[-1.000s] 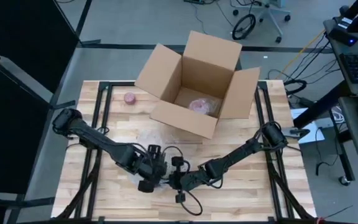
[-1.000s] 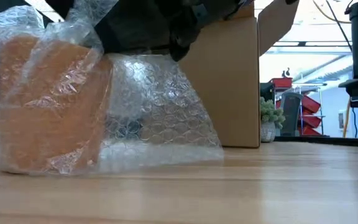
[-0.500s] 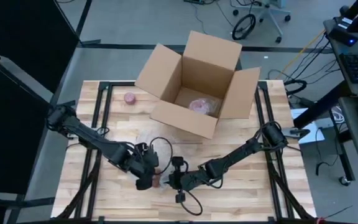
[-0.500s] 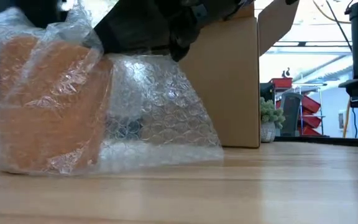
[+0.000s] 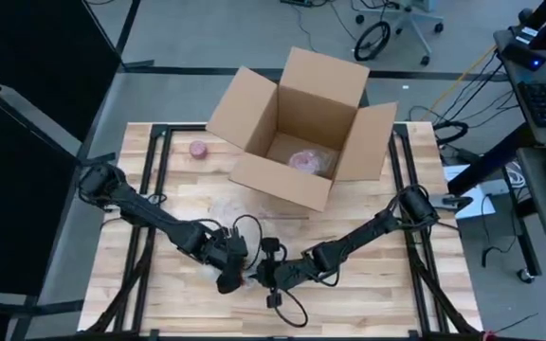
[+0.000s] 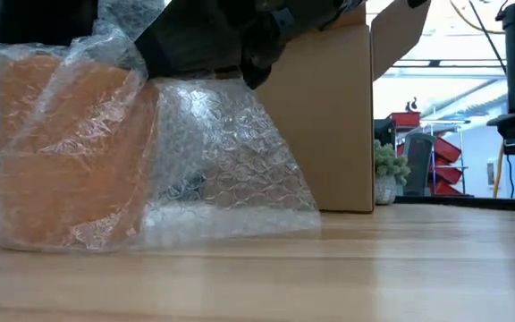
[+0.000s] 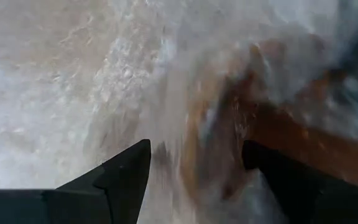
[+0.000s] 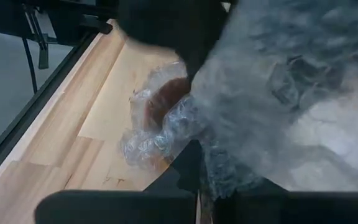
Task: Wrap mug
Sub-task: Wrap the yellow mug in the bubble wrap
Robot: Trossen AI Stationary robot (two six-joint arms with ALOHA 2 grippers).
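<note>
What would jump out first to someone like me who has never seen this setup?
Probably the big open cardboard box at the table's far side, with a wrapped bundle inside. Next, the two dark arms meeting near the table's front edge over an orange mug swathed in bubble wrap, which fills the low view.

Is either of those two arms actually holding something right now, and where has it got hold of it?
The right gripper is shut on the bubble wrap at its loose edge beside the mug. The left gripper, open, sits around the wrapped mug, gripping nothing.
</note>
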